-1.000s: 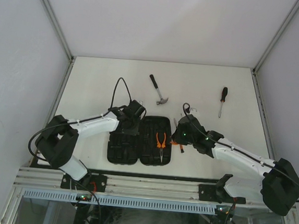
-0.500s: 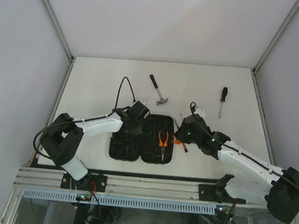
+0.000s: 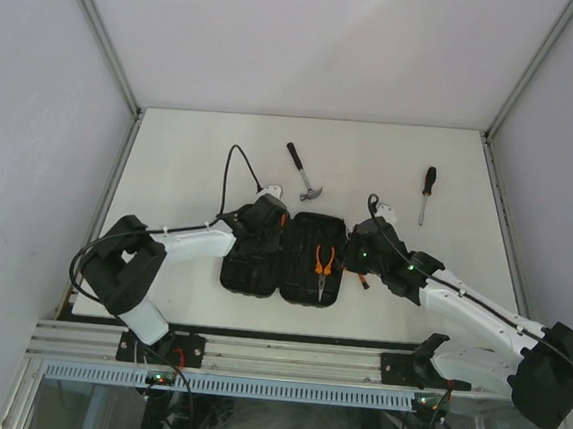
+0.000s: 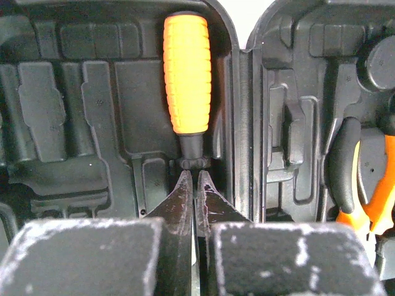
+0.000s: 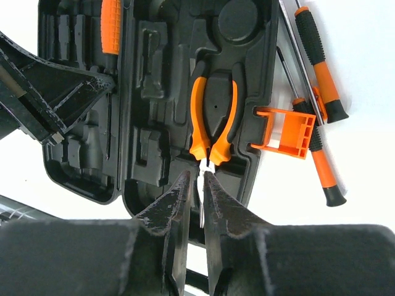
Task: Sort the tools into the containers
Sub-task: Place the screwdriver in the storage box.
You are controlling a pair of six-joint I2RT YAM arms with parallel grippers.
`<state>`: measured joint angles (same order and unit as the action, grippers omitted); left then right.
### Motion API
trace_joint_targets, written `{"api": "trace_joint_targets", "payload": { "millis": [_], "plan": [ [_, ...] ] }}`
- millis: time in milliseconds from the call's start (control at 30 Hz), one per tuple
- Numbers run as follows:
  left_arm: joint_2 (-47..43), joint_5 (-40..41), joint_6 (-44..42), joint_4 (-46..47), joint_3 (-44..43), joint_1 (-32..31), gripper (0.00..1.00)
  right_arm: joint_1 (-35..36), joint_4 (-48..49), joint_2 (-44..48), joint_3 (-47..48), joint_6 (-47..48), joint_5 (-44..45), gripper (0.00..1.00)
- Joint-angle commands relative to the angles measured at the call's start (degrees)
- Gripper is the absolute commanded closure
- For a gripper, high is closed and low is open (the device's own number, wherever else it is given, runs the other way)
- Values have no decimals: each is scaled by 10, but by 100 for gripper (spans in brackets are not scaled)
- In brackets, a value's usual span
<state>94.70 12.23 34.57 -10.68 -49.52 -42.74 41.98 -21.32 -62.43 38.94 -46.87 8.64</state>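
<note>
Left end effector [image 4: 196, 179] has its fingers pressed together. The tips sit at the black collar of an orange-handled screwdriver [image 4: 187, 74] that lies in a moulded slot of the tool case [image 3: 261, 278], close to the hinge ridge. Whether the tips pinch its shaft cannot be told.

Right end effector [image 5: 197, 182] is closed to a thin gap and held well above the level of the pliers [image 5: 213, 117]. They lie in the case's other half with their orange handles pointing toward the top of the right wrist view.

In the top view the case lies open and flat at the centre of the worktop [image 3: 190, 166], with both arms reaching in from the lower corners. Its lower edge runs near the worktop's lower edge. Bare white surface shows to the left of the case and across the upper part of the worktop.

Off the case's right rim the orange latch [image 5: 285, 131] sticks out sideways. Slim screwdrivers [image 5: 318, 61] lie on the worktop just beside it, one of them touching or passing under the latch.

Above the case in the top view and apart from it lies the hammer [image 3: 303, 173]. A dark-handled screwdriver [image 3: 426, 192] lies well apart at upper right, near the worktop's right edge.
</note>
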Motion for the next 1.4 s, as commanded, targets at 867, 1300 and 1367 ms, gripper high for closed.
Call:
{"api": "trace_joint_targets", "payload": {
  "millis": [867,1300,1367],
  "plan": [
    [-244,13,-14,-273,-39,33,70,-2,32,-4,2,23,-73,83],
    [-361,-58,22,-214,166,238,51,59,56,-89,49,26,-86,80],
    [-355,-60,27,-206,175,238,51,61,55,-93,54,27,-85,80]
  ]
}}
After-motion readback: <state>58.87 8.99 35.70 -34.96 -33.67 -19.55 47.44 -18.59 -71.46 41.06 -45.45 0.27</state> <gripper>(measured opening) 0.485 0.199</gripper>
